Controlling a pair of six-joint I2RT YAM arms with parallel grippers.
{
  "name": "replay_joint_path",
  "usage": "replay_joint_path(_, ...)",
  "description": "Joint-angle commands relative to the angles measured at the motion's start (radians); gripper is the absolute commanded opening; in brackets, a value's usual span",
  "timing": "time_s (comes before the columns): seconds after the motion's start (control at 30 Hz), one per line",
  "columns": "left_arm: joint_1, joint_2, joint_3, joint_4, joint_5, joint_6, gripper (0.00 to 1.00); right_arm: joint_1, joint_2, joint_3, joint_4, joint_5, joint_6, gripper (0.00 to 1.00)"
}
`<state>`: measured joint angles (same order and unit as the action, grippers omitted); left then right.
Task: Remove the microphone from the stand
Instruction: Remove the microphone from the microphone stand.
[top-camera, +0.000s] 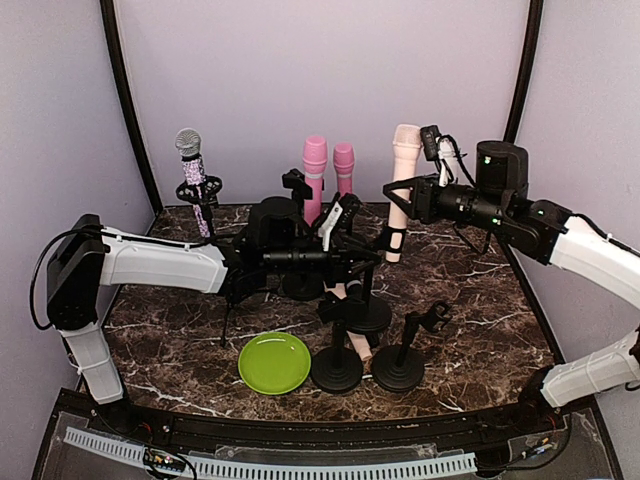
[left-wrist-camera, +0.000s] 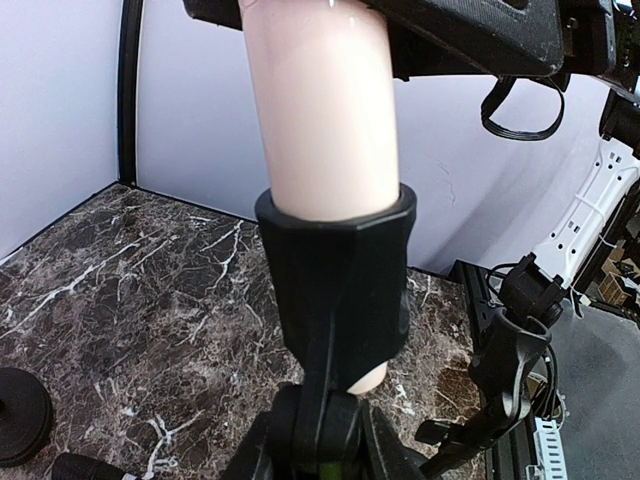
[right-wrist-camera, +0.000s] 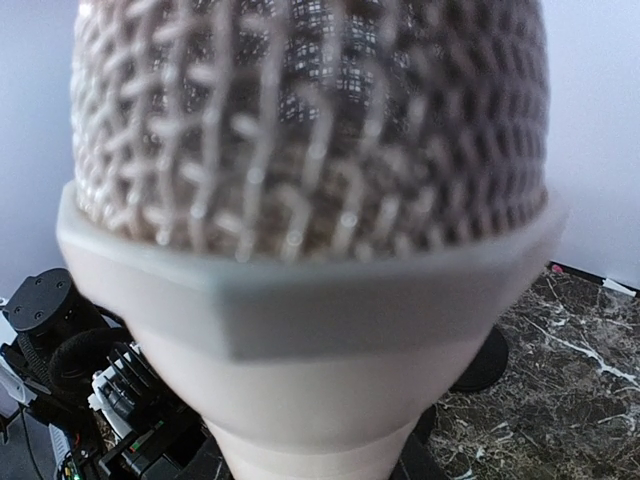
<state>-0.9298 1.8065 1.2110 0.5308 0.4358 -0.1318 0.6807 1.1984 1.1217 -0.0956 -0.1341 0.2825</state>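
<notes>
Presently, left tool (top-camera: 352, 262): low by the stand clip (left-wrist-camera: 340, 280); whether it grips, cannot tell.
Microphone (top-camera: 405, 150): upright, lower end seated in the clip.
Right tool (top-camera: 403, 188): clamped on its body.
Progress: grasp made; lift-out not yet done.

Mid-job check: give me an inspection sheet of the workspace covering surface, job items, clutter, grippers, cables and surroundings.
Surface: dark marble table.
Job's things: cream microphone seated in the black clip of its stand, lower end showing below the clip.
Clutter: green plate, sparkly microphone, two pink microphones, a pale microphone low in front, one empty stand.
Grippers: right gripper clamped on the cream microphone above the clip; left gripper apparently closed on the stand below the clip.
Cables: black loop hangs beside the right gripper.
Surroundings: lilac walls, black corner posts.
</notes>
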Motion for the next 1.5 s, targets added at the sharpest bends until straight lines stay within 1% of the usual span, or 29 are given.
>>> replay_joint_path(0.0,-0.004,-0.019,0.016,0.018,0.033,0.04,0.0,-0.026,-0.055,0.009,0.091,0.127,-0.022,0.0)
replay_joint_path(0.67,-0.004,-0.019,0.013,0.014,0.033,0.04,0.0,-0.029,-0.074,-0.008,0.091,0.16,-0.019,0.0)
replay_joint_path(0.77,-0.004,-0.019,0.013,0.015,0.033,0.04,0.0,-0.031,-0.081,-0.024,0.142,0.082,-0.044,0.0)
replay_joint_path(1.07,-0.005,-0.016,0.013,0.015,0.034,0.037,0.0,-0.04,-0.099,-0.083,0.254,-0.278,-0.103,0.0)
replay_joint_path(1.13,-0.005,-0.016,0.013,0.016,0.034,0.037,0.0,-0.04,-0.103,-0.1,0.289,-0.334,-0.104,0.0)
replay_joint_path(1.3,-0.006,-0.015,0.013,0.017,0.036,0.034,0.0,-0.042,-0.106,-0.105,0.306,-0.357,-0.104,0.0)
replay_joint_path(1.47,-0.006,-0.014,0.014,0.018,0.034,0.035,0.0,-0.041,-0.1,-0.097,0.283,-0.285,-0.091,0.0)
